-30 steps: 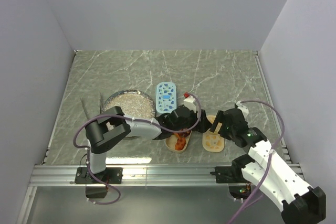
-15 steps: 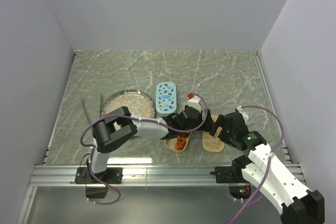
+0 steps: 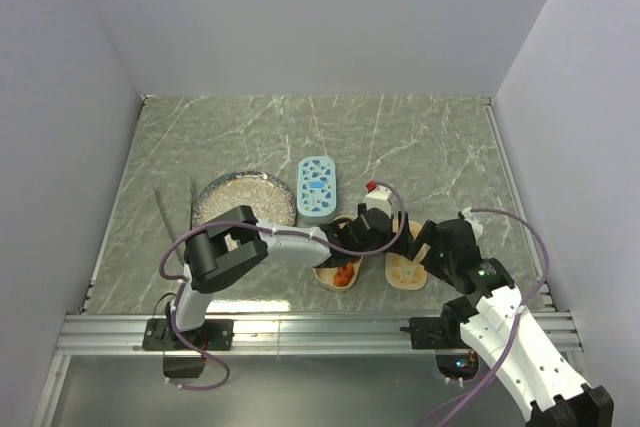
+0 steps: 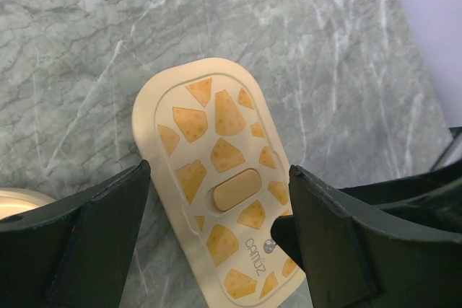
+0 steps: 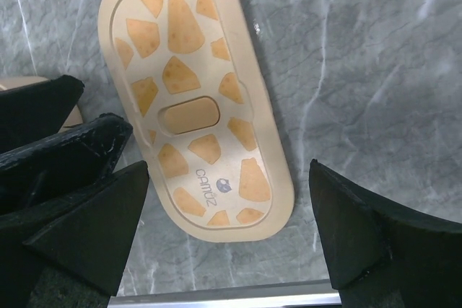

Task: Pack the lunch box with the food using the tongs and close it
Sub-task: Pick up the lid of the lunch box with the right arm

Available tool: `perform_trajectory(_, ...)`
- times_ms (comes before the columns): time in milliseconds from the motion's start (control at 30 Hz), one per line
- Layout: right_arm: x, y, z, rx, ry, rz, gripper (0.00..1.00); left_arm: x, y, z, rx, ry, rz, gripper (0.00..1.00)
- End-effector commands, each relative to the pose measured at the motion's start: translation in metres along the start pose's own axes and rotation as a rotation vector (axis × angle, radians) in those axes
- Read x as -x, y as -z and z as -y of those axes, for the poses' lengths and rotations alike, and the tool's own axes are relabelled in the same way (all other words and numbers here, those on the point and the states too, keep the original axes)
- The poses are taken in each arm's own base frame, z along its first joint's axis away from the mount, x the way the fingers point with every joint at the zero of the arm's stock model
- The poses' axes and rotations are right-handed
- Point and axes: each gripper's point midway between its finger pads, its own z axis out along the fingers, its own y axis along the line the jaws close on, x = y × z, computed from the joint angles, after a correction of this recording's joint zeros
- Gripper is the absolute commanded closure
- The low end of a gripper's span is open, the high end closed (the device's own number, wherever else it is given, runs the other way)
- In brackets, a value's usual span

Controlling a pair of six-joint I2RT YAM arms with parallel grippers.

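My left claw (image 4: 216,203) and right claw (image 5: 227,225) gape empty above the cheese-print lid (image 4: 209,117). Food (image 3: 343,269) fills the tub (image 3: 322,276) beside them. The box isn't closed yet.

Five things on the table (image 3: 420,137), all in the lower middle of the top view.
The tongs are furthest left, then the plate, and a closed blue box lies just right of it. Below that box is the open tub (image 3: 326,278) with the food (image 3: 344,269) in it. A lid (image 3: 405,269) lies flat just right of the tub.
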Motion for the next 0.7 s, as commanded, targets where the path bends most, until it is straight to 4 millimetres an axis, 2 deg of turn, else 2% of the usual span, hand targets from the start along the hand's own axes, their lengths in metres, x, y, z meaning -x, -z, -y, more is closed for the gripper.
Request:
perform_trajectory(0, 0.033, 0.007, -0.044, 0.190, -0.067, 0.109, 0.00, -0.061, 0.011, 0.016, -0.005, -0.096, -0.190, 0.16)
perform_trajectory(267, 0.035, 0.000, -0.047, 0.226, -0.096, 0.097, 0.00, -0.063, 0.020, -0.007, 0.181, -0.167, -0.210, 0.14)
perform_trajectory(433, 0.044, 0.000, -0.046, 0.243, -0.111, 0.127, 0.00, -0.072, 0.020, 0.001, 0.157, -0.143, -0.240, 0.13)
perform_trajectory(600, 0.047, -0.001, -0.046, 0.256, -0.105, 0.145, 0.00, -0.088, 0.025, -0.002, 0.125, -0.098, -0.284, 0.13)
perform_trajectory(667, 0.045, -0.004, -0.046, 0.265, -0.104, 0.135, 0.00, -0.090, 0.024, 0.009, 0.070, -0.073, -0.285, 0.14)
